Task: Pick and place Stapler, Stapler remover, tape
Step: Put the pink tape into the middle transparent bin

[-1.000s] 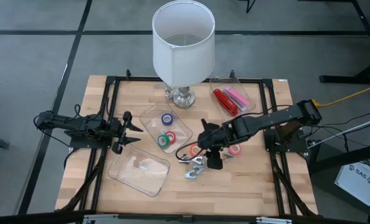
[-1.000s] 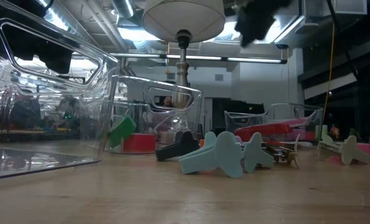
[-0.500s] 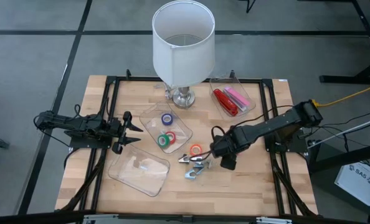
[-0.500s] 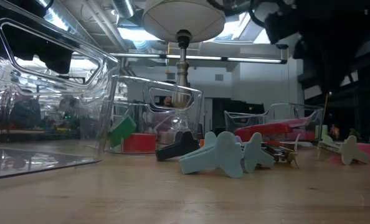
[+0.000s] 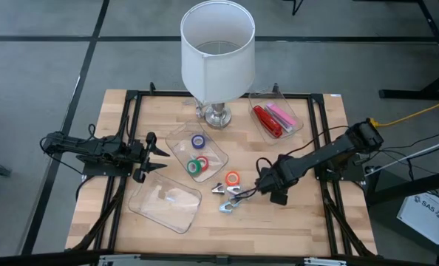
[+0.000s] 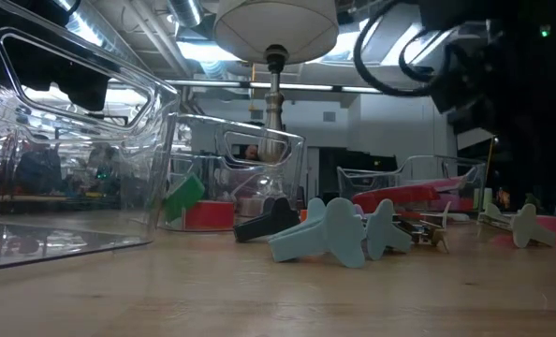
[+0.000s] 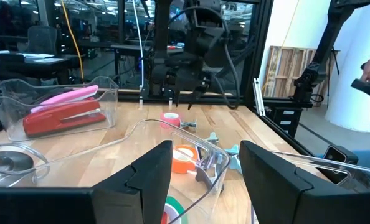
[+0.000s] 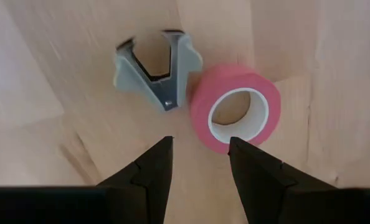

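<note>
Wooden surface (image 5: 308, 222), arms low on either side.
Left gripper (image 5: 159, 158) lies level by the clear trays, fingers apart, empty. Right gripper (image 8: 199, 163) points straight down, fingers parted, over pink tape (image 8: 235, 114) touching a grey stapler remover (image 8: 157, 67).

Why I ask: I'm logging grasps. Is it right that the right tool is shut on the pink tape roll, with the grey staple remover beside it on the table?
Not quite: the right tool is open, not shut on the pink tape roll. The right wrist view shows the roll lying on the table beyond the spread fingers, with the grey staple remover beside it.
</note>
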Available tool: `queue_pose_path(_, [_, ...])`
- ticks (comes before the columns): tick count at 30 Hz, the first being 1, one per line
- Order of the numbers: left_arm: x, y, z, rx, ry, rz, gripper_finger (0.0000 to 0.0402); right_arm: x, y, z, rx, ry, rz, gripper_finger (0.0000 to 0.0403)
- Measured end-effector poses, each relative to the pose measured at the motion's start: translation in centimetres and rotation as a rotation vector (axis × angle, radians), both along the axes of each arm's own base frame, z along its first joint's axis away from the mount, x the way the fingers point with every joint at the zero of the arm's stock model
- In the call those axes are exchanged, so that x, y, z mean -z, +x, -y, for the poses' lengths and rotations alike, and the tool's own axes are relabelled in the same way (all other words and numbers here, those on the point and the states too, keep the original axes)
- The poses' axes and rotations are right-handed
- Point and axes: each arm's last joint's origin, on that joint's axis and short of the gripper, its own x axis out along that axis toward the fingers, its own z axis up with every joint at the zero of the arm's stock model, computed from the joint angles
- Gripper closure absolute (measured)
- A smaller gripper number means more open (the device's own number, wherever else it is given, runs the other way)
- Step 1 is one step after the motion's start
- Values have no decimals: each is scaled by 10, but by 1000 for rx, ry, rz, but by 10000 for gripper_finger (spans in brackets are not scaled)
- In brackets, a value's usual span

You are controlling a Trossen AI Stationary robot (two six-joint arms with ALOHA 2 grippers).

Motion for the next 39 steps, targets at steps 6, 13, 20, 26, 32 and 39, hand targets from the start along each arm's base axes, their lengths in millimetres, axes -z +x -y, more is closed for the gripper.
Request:
queue_pose_path(6, [0, 0, 0, 0, 0, 1, 217, 13, -4, 2, -88, 11, -8, 242])
queue_pose_path(13, [0, 0, 0, 0, 0, 0, 217, 24, -6, 3, -100, 23, 21, 242])
queue_pose_path(20, [0, 0, 0, 0, 0, 0, 217, 37, -11, 5, -118, 30, 32, 242])
queue_pose_path(26, [0, 0, 0, 0, 0, 0, 217, 41, -15, 6, -114, 25, 20, 261])
queue_pose_path(32, [0, 0, 0, 0, 0, 0, 217, 41, -15, 6, -109, 39, 17, 351])
queue_pose_path(39, [0, 0, 0, 0, 0, 0, 217, 39, -12, 7, -52, 38, 24, 366])
